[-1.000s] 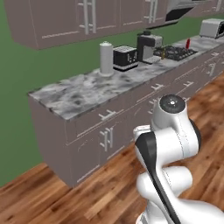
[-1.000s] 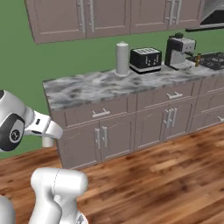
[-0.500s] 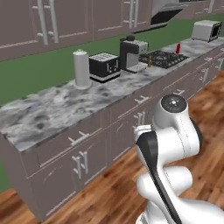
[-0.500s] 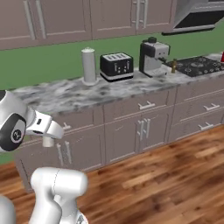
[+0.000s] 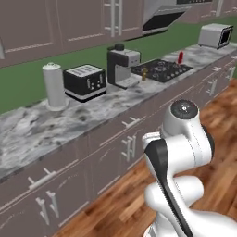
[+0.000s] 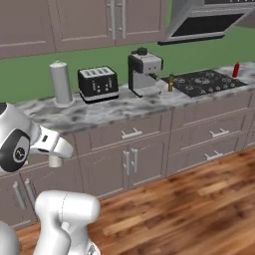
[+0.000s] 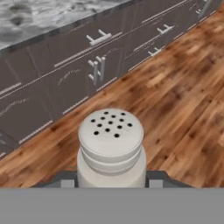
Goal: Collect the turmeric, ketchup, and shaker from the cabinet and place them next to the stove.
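Gripping the shaker [image 7: 111, 148] in our gripper [image 7: 112, 179], we see turmeric [image 6: 171, 82] between coffee machine [image 6: 144, 73] and stove [image 6: 206, 81], ketchup [image 6: 236, 69] beyond it.

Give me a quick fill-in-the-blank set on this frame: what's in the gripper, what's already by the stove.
1. The gripper is shut on the pale ______, its top dotted with holes.
2. On the counter, the black toaster stands between the white cylindrical canister and the ______ machine.
3. The ketchup stands just beyond the far side of the ______.
4. The turmeric stands between the stove and the ______ machine.

Missing words: shaker; coffee; stove; coffee
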Motion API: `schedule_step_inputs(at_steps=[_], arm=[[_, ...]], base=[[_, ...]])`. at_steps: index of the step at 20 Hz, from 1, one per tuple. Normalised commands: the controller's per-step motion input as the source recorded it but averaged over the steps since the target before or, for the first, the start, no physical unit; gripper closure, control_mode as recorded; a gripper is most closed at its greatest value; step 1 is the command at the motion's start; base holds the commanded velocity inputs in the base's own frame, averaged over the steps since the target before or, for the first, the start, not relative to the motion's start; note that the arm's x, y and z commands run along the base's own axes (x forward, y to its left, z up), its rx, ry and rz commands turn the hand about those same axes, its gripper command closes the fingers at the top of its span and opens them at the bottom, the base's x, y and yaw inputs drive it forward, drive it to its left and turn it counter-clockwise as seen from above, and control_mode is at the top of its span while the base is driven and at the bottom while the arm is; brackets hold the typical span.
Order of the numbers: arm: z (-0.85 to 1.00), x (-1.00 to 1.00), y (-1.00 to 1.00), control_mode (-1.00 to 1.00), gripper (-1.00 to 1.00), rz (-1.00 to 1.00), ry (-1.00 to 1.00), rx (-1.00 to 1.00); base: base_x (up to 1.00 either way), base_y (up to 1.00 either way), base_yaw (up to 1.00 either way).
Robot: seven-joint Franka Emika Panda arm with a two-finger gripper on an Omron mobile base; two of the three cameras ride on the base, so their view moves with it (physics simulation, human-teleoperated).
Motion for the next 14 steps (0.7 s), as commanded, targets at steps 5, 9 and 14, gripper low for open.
schedule_step_inputs(at_steps=[5, 9, 14], arm=[[0.00, 0.00, 0.00, 1.00, 1.00, 0.00, 0.00, 0.00], [0.00, 0.00, 0.00, 1.00, 1.00, 0.00, 0.00, 0.00], [0.00, 0.00, 0.00, 1.00, 1.00, 0.00, 0.00, 0.00]], base=[[0.95, -0.86, 0.09], [0.93, -0.82, 0.10], [0.95, -0.66, 0.16]])
